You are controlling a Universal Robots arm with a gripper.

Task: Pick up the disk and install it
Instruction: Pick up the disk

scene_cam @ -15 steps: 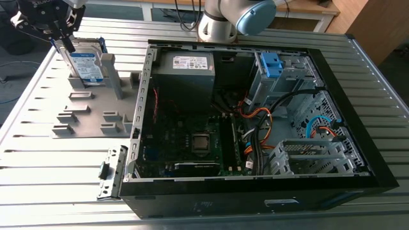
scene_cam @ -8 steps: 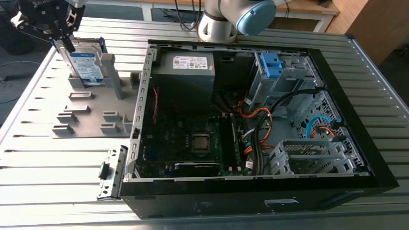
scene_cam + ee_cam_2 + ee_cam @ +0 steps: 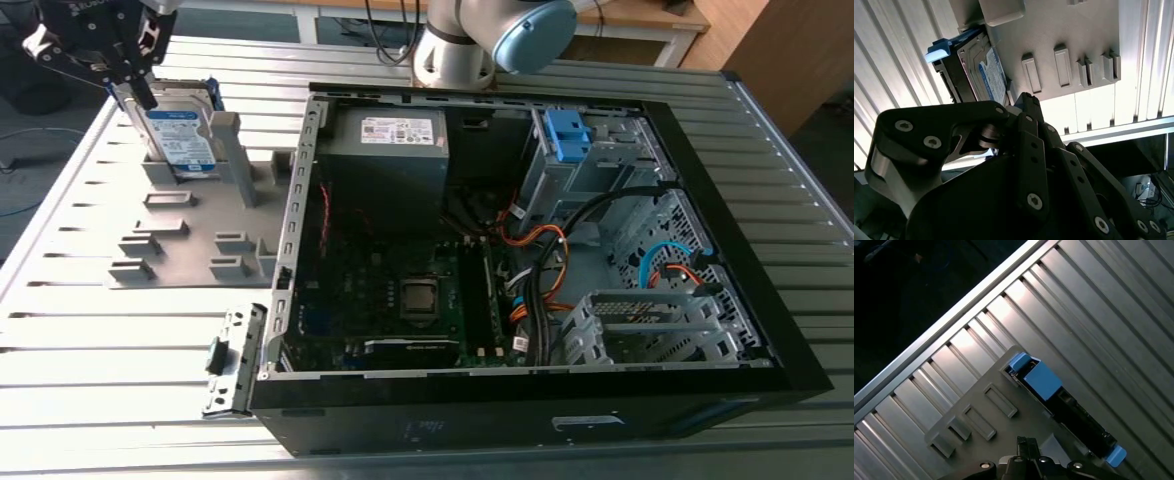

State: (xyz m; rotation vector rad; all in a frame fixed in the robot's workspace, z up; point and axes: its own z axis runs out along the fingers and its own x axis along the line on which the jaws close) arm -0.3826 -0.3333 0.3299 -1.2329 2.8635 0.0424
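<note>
Ribbed metal table (image 3: 120,350) carries a grey fixture plate (image 3: 174,235), where the disk (image 3: 180,140) stands on edge in its holder directly beneath the jaws of the gripper (image 3: 131,90). By my judgement the pick-up is not yet done, and the install into the open computer case (image 3: 534,250), well away from the jaws, is all left. The jaws neither pinch the disk's top edge nor stand spread around it: they are shut on nothing.

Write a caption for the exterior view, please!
The gripper hangs just above the disk, standing upright in a grey holder beside the open computer case.
</note>
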